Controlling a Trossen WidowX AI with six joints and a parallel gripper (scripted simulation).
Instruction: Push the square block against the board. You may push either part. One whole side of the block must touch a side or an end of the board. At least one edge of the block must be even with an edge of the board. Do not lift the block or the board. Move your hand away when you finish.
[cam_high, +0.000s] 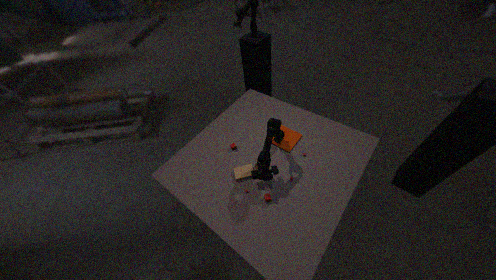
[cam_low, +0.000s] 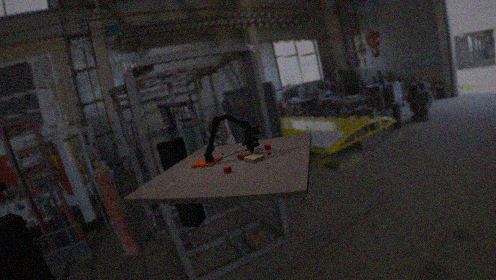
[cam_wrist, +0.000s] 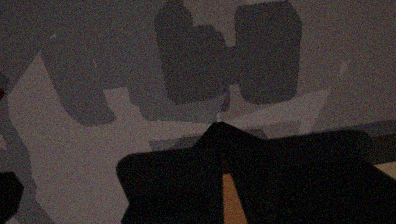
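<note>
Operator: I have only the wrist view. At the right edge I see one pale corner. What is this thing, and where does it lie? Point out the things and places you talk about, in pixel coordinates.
Observer: The pale board (cam_high: 243, 172) (cam_low: 254, 158) (cam_wrist: 387, 170); in the top view, it lies left of the end effector (cam_high: 262, 174) (cam_low: 252, 151) (cam_wrist: 220, 125).
Operator: And is some red cube close to the board?
Observer: Exterior view: one red cube (cam_high: 233, 146) (cam_low: 227, 170) stands nearer the camera than the board.
Operator: Is there another of this size?
Observer: Yes, in the top view a second cube (cam_high: 268, 198) (cam_low: 267, 147) sits below the end effector.

In the centre of the top view my arm (cam_high: 266, 150) hides most of the square block. Low in the wrist view, dark fingers cover all but a sliver of it. I can't tell whether it touches the board (cam_high: 243, 172) (cam_low: 254, 157) (cam_wrist: 387, 170), cut off at right.
</note>
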